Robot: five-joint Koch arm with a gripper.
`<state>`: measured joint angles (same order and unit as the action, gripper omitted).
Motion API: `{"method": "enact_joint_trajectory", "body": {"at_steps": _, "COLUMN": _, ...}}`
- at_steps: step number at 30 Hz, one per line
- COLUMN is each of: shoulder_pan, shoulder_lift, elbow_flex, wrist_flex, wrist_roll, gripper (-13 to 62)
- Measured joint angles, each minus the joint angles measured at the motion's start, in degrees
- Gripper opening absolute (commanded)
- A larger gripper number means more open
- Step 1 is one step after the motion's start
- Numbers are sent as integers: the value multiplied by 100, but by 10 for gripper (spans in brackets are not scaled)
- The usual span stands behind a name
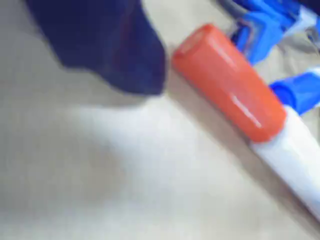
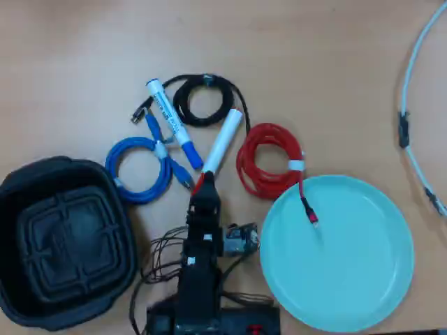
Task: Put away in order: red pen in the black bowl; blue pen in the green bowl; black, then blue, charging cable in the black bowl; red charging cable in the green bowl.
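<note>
The red pen (image 1: 225,82) lies flat on the table, its red cap just right of a dark jaw of my gripper (image 1: 142,80), with a narrow gap between them. Only that one jaw shows, so open or shut is unclear. From above, my gripper (image 2: 203,188) sits over the cap end of the red pen (image 2: 222,143). The blue pen (image 2: 171,122) lies to the left of it. The black cable (image 2: 204,82), blue cable (image 2: 140,171) and red cable (image 2: 269,164) lie coiled on the table. The red cable's plug rests on the green bowl (image 2: 349,279). The black bowl (image 2: 63,244) is empty.
The arm's base and loose wires (image 2: 199,293) fill the space between the two bowls at the bottom edge. A pale cable (image 2: 412,91) runs along the right edge of the table.
</note>
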<state>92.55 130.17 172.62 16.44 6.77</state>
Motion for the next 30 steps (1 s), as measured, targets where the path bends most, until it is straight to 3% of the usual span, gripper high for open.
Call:
{"method": "enact_joint_trajectory", "body": {"at_steps": 5, "shoulder_pan": -123, "shoulder_lift": 0, "elbow_flex": 237, "wrist_flex": -536, "wrist_roll": -598, "gripper": 584}}
{"method": "enact_joint_trajectory", "body": {"at_steps": 30, "shoulder_pan": -132, "shoulder_lift": 0, "elbow_flex": -35, "wrist_flex": -527, "wrist_roll": -606, "gripper": 584}}
